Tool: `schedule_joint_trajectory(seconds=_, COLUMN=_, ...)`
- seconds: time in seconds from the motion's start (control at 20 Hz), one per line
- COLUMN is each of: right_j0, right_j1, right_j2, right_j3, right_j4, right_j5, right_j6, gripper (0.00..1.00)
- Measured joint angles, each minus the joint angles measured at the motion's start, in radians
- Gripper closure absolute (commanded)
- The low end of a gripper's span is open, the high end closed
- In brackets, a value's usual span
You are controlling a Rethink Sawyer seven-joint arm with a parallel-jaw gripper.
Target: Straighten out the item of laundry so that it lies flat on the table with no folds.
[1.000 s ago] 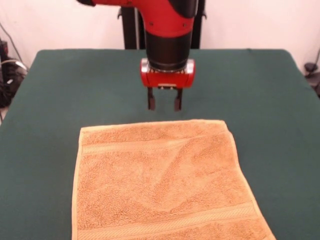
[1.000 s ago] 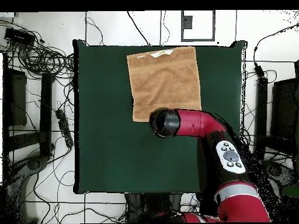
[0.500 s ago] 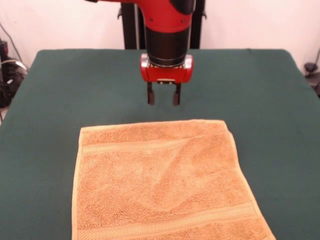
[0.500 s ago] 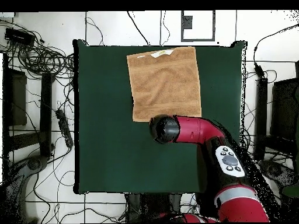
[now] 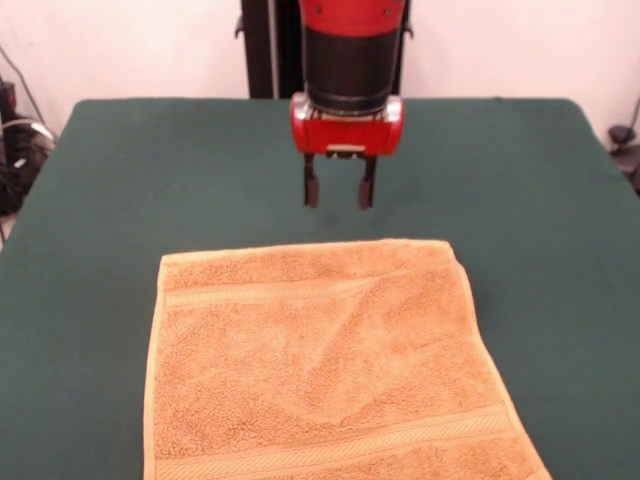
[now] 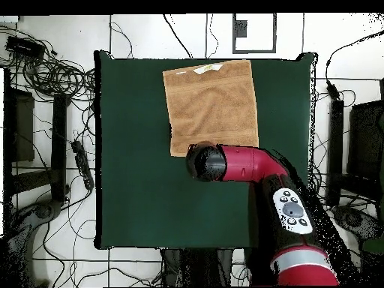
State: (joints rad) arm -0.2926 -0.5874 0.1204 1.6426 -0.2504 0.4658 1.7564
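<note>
The item of laundry is a small, nearly square towel of orange-tan terry with a nubbly looped pile, and it lies spread on the table, whose cover is a plain dark green cloth with a smooth matte look. Woven border bands cross the towel near two opposite edges, and soft diagonal ripples rise across its middle, so it is not quite flat; the corner at about 2 o'clock in the front view looks slightly doubled. In the overhead view the towel sits toward 12 o'clock on the table, with a white label with yellow print at its 12 o'clock edge. At 12 o'clock from the towel in the front view hangs the gripper, two dark straight fingers below a glossy red housing and a black cylindrical wrist; the fingers stand apart with nothing between them, above bare green cloth just beyond the towel's edge. Compared with half a second ago, the gripper has shifted a little toward 3 o'clock in the front view, while the towel has not moved.
</note>
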Motion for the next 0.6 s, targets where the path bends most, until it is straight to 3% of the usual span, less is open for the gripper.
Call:
schedule_joint_trajectory(seconds=0.35, right_j0=0.035, right_j1=-0.074, right_j2=0.000, right_j3=-0.047, right_j4=0.021, right_j5=0.150, right_j6=0.000, gripper=0.00)
schedule_joint_trajectory(seconds=0.6, right_j0=0.044, right_j1=-0.095, right_j2=0.000, right_j3=-0.086, right_j4=0.023, right_j5=0.187, right_j6=0.000, gripper=0.00)
